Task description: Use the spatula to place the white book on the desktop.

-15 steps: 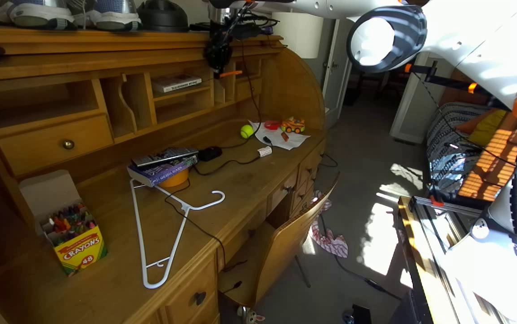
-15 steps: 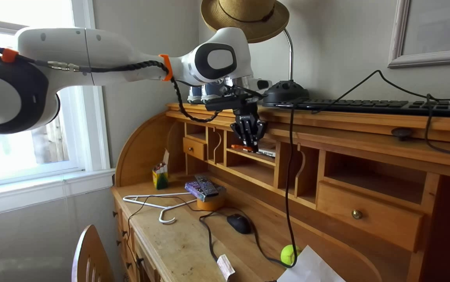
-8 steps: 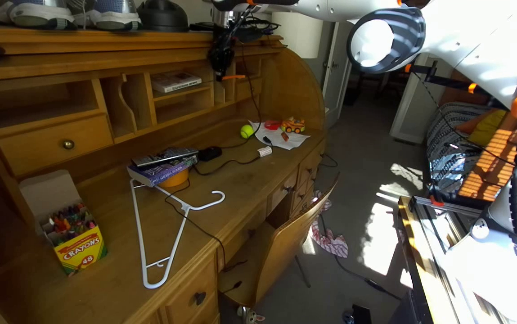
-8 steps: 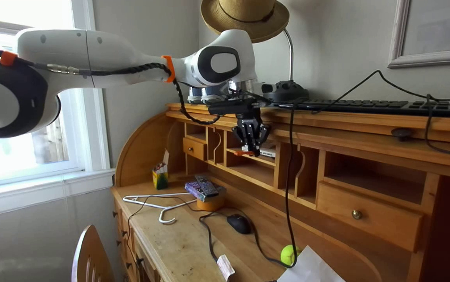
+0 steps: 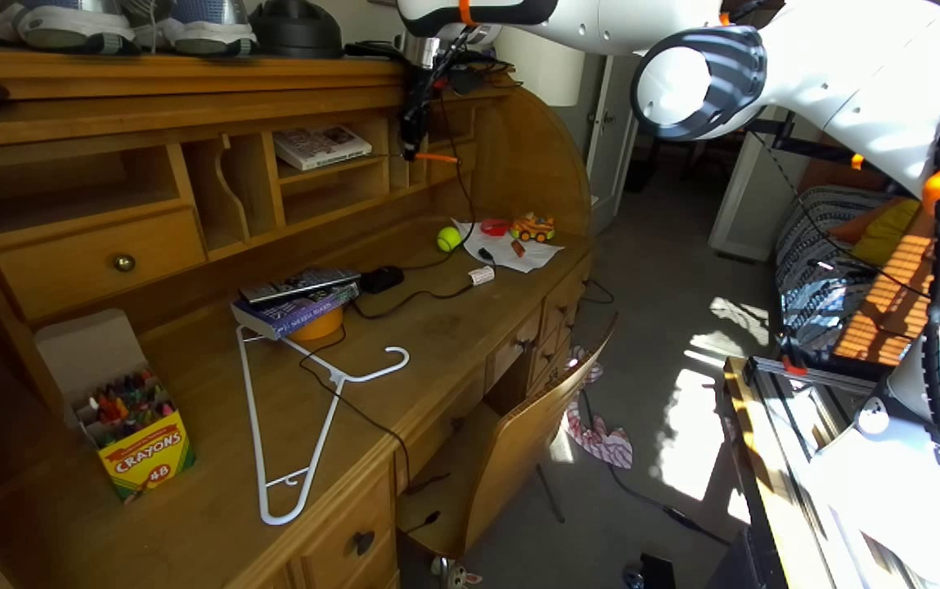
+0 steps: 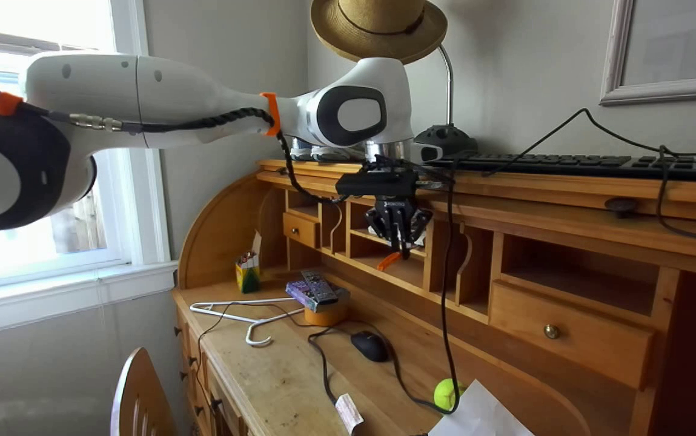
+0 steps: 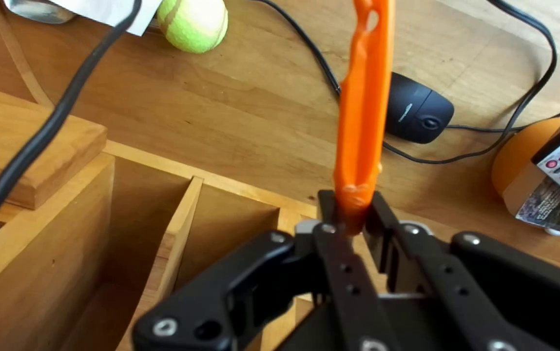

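The white book [image 5: 324, 147] lies in an upper cubby of the desk, one corner jutting slightly past the shelf front. In an exterior view my gripper [image 6: 404, 251] hangs before the cubbies and hides most of the book. Its fingers are closed around the orange handle of the spatula [image 7: 363, 122], which points away from the cubbies. From the fingertips a thin strip, the spatula's blade, runs toward the book; whether it touches cannot be told. The wrist view shows the handle pinched, with the blade hidden. Below spreads the wooden desktop [image 5: 437, 319].
On the desktop are a mouse [image 7: 418, 109], a tennis ball [image 7: 193, 24], a white hanger [image 5: 330, 393], a crayon box [image 5: 138, 425] and a purple book [image 5: 298, 315] with a remote on it. A black cable [image 6: 449, 290] hangs close beside the gripper.
My gripper has come down and shifted sideways with the spatula still in it, the handle now tilted differently. The white book has turned a little and its corner has slid outward.
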`<state>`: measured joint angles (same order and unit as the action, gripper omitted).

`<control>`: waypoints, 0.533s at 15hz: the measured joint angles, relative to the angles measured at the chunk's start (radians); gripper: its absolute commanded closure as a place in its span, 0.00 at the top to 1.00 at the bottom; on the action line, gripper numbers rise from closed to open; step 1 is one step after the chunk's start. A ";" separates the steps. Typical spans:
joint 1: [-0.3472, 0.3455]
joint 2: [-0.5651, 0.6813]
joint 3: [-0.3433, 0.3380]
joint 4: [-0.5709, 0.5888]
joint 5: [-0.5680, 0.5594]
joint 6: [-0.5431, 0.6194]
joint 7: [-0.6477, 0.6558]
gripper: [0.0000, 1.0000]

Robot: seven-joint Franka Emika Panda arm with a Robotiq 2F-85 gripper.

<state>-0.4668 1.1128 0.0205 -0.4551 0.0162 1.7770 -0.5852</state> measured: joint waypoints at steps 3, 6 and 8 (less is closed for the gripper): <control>-0.021 0.007 0.006 0.000 0.005 0.000 -0.082 0.05; -0.038 0.008 0.006 0.000 0.006 0.000 -0.166 0.05; -0.047 0.009 0.005 0.000 0.006 0.000 -0.213 0.05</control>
<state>-0.5139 1.1217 0.0254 -0.4551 0.0217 1.7772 -0.7979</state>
